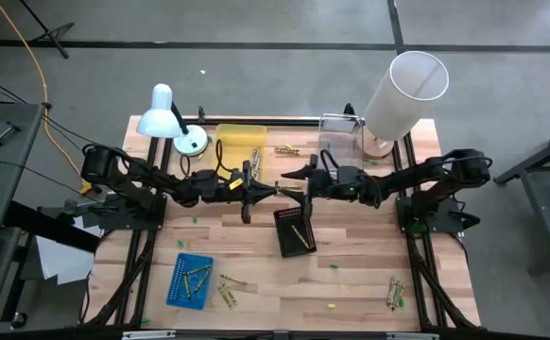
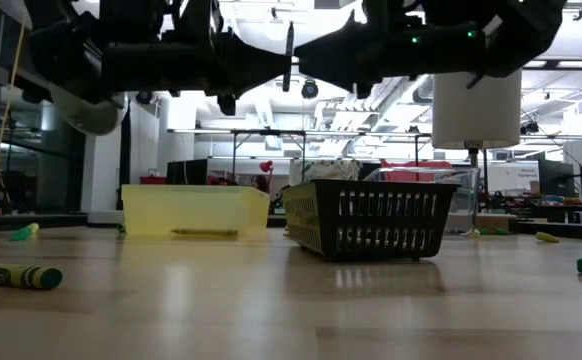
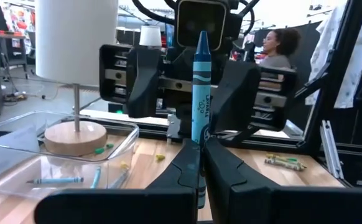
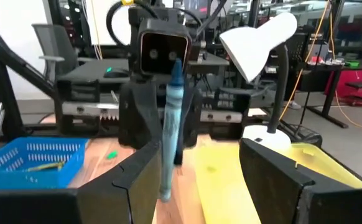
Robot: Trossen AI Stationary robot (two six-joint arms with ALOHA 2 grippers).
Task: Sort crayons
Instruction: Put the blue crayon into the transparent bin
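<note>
We see the left tool [image 3: 199, 168] clenched on a blue crayon [image 3: 200, 93] held upright above the middle of the table [image 1: 256, 264] — the right tool [image 4: 196, 171] faces it, released, fingers either side of the crayon. Just below stands the black basket [image 1: 294, 229], holding a crayon too.

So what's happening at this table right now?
Two arms meet in mid-air over the middle of the table. The left end effector is shut on a blue crayon, holding it upright. The right end effector faces it with fingers open on either side of the crayon, not closed on it; it looks like a handover. Below sit a black basket, a yellow tray, a blue tray and a clear tray, with loose crayons scattered on the wood.
</note>
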